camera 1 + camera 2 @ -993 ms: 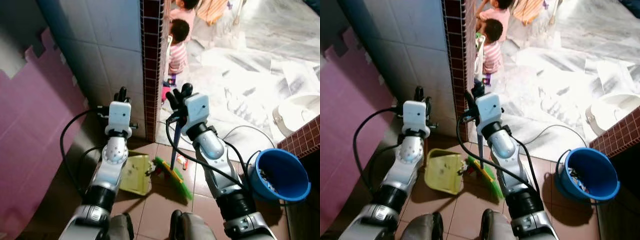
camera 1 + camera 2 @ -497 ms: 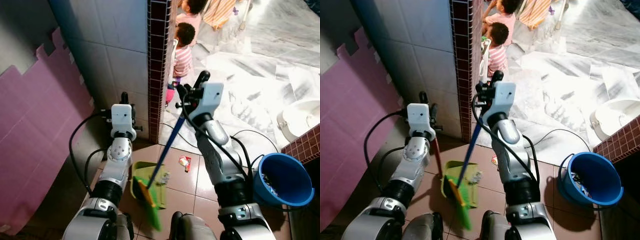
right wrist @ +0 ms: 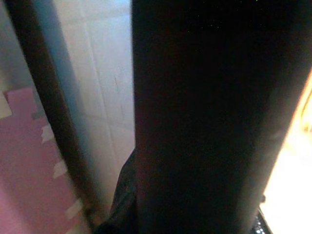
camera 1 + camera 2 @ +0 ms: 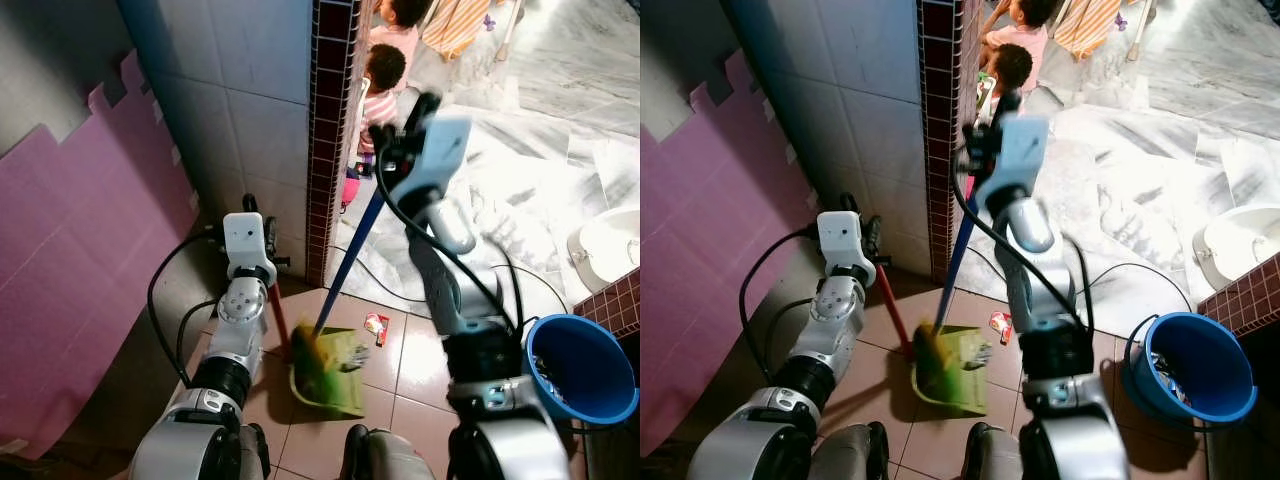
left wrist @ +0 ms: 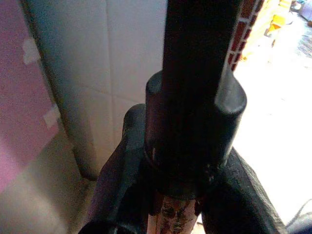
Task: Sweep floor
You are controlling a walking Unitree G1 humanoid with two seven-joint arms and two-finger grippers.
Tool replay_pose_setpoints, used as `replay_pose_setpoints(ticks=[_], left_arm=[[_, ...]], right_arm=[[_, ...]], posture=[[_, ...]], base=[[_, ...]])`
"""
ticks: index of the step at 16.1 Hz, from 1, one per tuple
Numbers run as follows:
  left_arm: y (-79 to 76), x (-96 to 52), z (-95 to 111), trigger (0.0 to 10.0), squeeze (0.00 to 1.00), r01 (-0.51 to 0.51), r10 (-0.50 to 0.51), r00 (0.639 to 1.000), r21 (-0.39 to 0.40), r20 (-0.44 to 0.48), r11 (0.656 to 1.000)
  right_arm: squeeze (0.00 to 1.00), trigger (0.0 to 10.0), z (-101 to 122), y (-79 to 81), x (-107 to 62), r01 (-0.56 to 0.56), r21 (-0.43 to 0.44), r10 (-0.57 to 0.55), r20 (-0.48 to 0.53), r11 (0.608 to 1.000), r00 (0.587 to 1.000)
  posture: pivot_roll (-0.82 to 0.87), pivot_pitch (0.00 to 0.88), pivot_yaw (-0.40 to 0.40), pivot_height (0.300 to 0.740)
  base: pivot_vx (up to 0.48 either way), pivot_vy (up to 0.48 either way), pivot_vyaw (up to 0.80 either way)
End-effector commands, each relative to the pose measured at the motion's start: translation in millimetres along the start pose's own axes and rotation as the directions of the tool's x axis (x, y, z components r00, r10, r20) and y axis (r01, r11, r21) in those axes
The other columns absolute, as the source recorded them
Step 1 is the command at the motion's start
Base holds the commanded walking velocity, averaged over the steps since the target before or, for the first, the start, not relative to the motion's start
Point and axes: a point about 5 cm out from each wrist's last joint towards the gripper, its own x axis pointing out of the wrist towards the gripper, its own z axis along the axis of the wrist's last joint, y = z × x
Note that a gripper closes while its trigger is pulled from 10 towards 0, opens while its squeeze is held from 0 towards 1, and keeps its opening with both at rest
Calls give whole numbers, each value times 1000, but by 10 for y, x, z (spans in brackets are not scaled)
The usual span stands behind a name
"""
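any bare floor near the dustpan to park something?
Bare tile between the dustpan and the blue bucket, past the small wrapper. Also some left of the red handle, toward the pink mat. Crowded at the pan: broom, both handles cross there.

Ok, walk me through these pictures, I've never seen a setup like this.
This is a humanoid robot seen from its own head camera, looking down at its two silver arms. The two dark close-ups come from cameras on its wrists. The right gripper holds a blue-handled broom, its bristles down on a green dustpan. The left gripper holds the dustpan's red handle. On the tiled floor lie a small wrapper and a blue bucket. Two children sit beyond the wall.
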Motion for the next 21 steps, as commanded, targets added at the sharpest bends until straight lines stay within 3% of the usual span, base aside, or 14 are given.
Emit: replay_pose_setpoints(ticks=[1,4,6,9,11,13,14,16,17,19,21], left_arm=[[-86,1,-38,10000,0,35,-36,999,-20,-29,999],[-85,9,-23,10000,0,37,-37,999,-38,-16,999],[-82,11,-10,10000,0,38,-39,999,-46,-4,998],[-75,14,-24,10000,0,36,-37,999,-52,-11,998],[-77,13,-28,10000,0,39,-40,999,-50,-12,998],[-79,13,-34,10000,0,41,-41,999,-48,-15,998],[-78,15,-38,10000,0,39,-39,999,-50,-17,998],[-70,15,-41,10000,0,30,-31,999,-60,-18,998],[-39,21,-31,10000,0,8,-10,1000,-107,-16,994],[12,44,-8,10000,0,-20,15,1000,-215,-23,976],[12,44,-9,10000,0,-25,20,1000,-231,-24,973]], right_arm=[[0,10000,411,8,40,-11,-115,36,209,993,977],[0,10000,294,-131,-22,43,-258,4,181,965,984],[0,10000,146,-191,-87,61,-308,-19,138,949,990],[0,10000,-244,-203,-224,51,-267,-54,-4,962,999],[0,10000,-368,-173,-262,37,-263,-56,-67,964,996],[0,10000,-441,-133,-284,42,-208,-64,-103,977,993],[0,10000,-502,-66,-278,60,-81,-72,-149,995,986],[0,10000,-491,-45,-255,87,22,-82,-153,996,985],[0,10000,-442,-39,-217,102,87,-89,-141,991,986],[0,10000,-348,-57,-155,121,171,-102,-118,978,988],[0,10000,-290,-73,-128,115,169,-99,-98,979,990]], posture=[[-77,100,16,740],[-76,99,13,740],[-73,100,10,740],[-71,96,12,740],[-71,93,13,740],[-71,93,13,740],[-71,93,13,740],[-69,92,11,740],[-69,92,11,740],[-74,93,8,740],[-74,93,8,740]], base=[[0,0,0],[0,0,0],[0,0,0],[0,0,0],[0,0,0],[0,0,0],[0,0,0],[0,0,0],[0,0,0],[0,0,0],[0,0,0]])
